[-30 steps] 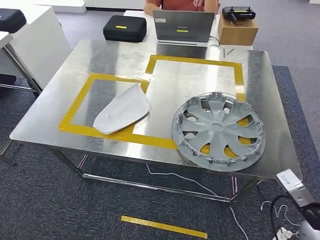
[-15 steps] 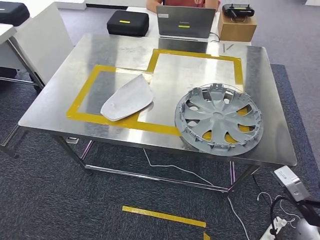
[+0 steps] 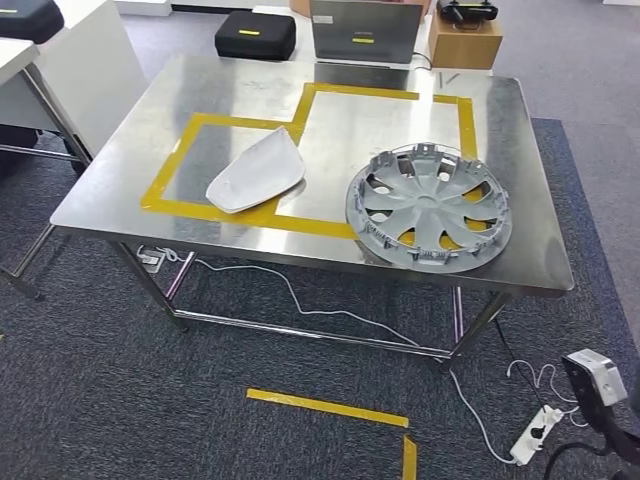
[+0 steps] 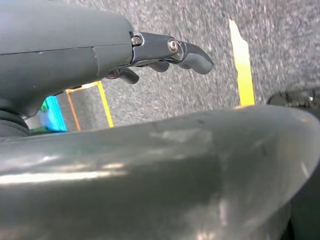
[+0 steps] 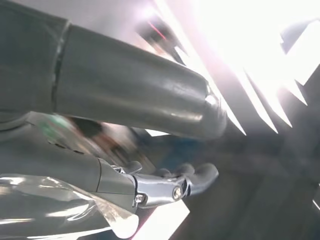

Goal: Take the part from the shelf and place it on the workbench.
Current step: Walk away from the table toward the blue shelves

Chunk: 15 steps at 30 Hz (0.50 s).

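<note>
On the steel workbench (image 3: pixel 143 150), a white curved part (image 3: pixel 255 172) lies across the yellow tape of the left taped rectangle. A grey wheel cover (image 3: pixel 429 206) lies near the bench's front right corner. The bench stands some way ahead of me. My left hand (image 4: pixel 166 52) hangs over the grey carpet with its fingers stretched out and nothing in them. On my right hand (image 5: pixel 143 100) the thumb and the fingers (image 5: pixel 177 186) are apart, with nothing between them. Part of my right arm (image 3: pixel 596 378) shows at the lower right of the head view.
A laptop (image 3: pixel 365 18), a black case (image 3: pixel 254 35) and a cardboard box (image 3: pixel 463 40) sit behind the bench. A white table (image 3: pixel 75 60) stands at the left. Cables and a power strip (image 3: pixel 536 435) lie on the carpet at the right, near yellow floor tape (image 3: pixel 328 408).
The whole picture has shifted: the camera has drawn back from the bench, which now sits higher and smaller in view. The white part and the wheel cover have not moved on it.
</note>
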Available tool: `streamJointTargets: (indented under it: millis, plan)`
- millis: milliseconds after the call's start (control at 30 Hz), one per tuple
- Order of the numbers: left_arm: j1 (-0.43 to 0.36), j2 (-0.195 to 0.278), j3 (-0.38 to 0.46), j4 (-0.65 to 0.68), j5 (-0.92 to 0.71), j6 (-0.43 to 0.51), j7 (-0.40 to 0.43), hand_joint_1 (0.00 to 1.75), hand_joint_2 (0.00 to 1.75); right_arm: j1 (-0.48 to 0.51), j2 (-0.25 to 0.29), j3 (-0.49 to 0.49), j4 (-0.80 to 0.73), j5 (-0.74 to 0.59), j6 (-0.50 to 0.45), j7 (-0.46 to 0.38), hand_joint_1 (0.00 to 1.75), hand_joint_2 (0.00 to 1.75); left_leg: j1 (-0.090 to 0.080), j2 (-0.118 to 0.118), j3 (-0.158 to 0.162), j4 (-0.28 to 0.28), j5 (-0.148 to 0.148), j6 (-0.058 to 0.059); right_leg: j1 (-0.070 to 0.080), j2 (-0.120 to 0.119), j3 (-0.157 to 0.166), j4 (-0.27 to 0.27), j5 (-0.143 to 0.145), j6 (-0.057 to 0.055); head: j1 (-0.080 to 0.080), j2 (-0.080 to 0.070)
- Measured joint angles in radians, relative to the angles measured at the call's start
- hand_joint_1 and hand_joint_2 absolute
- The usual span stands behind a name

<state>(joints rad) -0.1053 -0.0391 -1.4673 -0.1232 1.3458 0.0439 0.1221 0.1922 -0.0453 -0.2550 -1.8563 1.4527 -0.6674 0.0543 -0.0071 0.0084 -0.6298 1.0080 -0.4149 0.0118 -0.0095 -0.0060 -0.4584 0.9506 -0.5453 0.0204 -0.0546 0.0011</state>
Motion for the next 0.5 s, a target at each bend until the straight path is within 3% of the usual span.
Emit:
streamJointTargets:
  millis: [33, 100, 133, 167, 200, 233, 300, 367, 433, 500]
  plan:
    - [0.002, -0.001, -0.001, 0.0, 0.002, 0.004, 0.0, 0.0, 0.0, 0.01, 0.009, -0.025, 0.077, -0.058, 0.007, -0.016, 0.0, 0.0, 0.002, -0.002, -0.007, 0.02, -0.032, -0.006, -0.001, -0.003, -0.01, -0.002, 0.011, -0.009, 0.0, 0.0]
    - [0.006, -0.003, -0.003, 0.0, 0.005, 0.01, 0.0, 0.0, 0.0, 0.015, 0.032, -0.093, 0.261, -0.15, 0.011, -0.084, 0.0, 0.0, 0.006, -0.004, -0.027, 0.112, -0.135, -0.017, -0.002, -0.007, -0.03, -0.003, 0.032, -0.02, -0.004, 0.0]
    - [0.007, -0.004, -0.005, 0.0, 0.006, 0.011, 0.0, 0.0, 0.0, 0.014, 0.042, -0.134, 0.359, -0.172, 0.008, -0.122, 0.0, 0.0, 0.009, -0.004, -0.035, 0.176, -0.179, -0.022, -0.002, -0.009, -0.041, -0.001, 0.042, -0.021, -0.005, 0.0]
    - [0.009, -0.005, -0.006, 0.0, 0.006, 0.012, 0.0, 0.0, 0.0, 0.011, 0.052, -0.175, 0.459, -0.184, 0.004, -0.158, 0.0, 0.0, 0.01, -0.004, -0.038, 0.229, -0.202, -0.025, -0.003, -0.011, -0.053, 0.002, 0.051, -0.02, -0.006, 0.0]
    - [0.009, -0.005, -0.007, 0.0, 0.007, 0.012, 0.001, 0.0, 0.0, 0.005, 0.059, -0.217, 0.558, -0.189, 0.0, -0.185, 0.0, 0.0, 0.012, -0.004, -0.03, 0.259, -0.202, -0.028, -0.003, -0.013, -0.066, 0.005, 0.062, -0.017, -0.006, 0.0]
    - [0.01, -0.006, -0.008, 0.0, 0.009, 0.012, 0.002, 0.0, 0.0, -0.004, 0.064, -0.256, 0.648, -0.189, -0.003, -0.202, 0.0, 0.0, 0.013, -0.004, -0.006, 0.25, -0.18, -0.029, -0.003, -0.014, -0.081, 0.009, 0.07, -0.015, -0.007, 0.0]
    - [0.011, -0.005, -0.01, 0.0, 0.014, 0.014, 0.003, 0.0, 0.0, -0.031, 0.067, -0.332, 0.828, -0.171, -0.008, -0.212, 0.0, 0.0, 0.015, -0.007, 0.083, 0.131, -0.127, -0.027, -0.005, -0.014, -0.106, 0.015, 0.084, -0.007, -0.007, 0.0]
    - [0.011, -0.005, -0.013, 0.0, 0.017, 0.019, 0.003, 0.0, 0.0, -0.056, 0.067, -0.403, 0.992, -0.151, -0.012, -0.208, 0.0, 0.0, 0.013, -0.012, 0.164, -0.004, -0.115, -0.019, -0.004, -0.014, -0.121, 0.021, 0.097, 0.003, -0.006, 0.0]
    - [0.012, -0.005, -0.015, 0.0, 0.019, 0.023, 0.003, 0.0, 0.0, -0.07, 0.067, -0.456, 1.117, -0.14, -0.015, -0.203, 0.0, 0.0, 0.008, -0.015, 0.184, -0.052, -0.12, -0.01, -0.005, -0.014, -0.131, 0.022, 0.114, 0.016, -0.006, 0.0]
    - [0.012, -0.005, -0.015, 0.0, 0.02, 0.025, 0.004, 0.0, 0.0, -0.077, 0.067, -0.489, 1.202, -0.135, -0.017, -0.202, 0.0, 0.0, 0.008, -0.011, 0.176, -0.058, -0.111, 0.005, -0.009, -0.01, -0.142, 0.025, 0.11, 0.029, -0.005, 0.0]
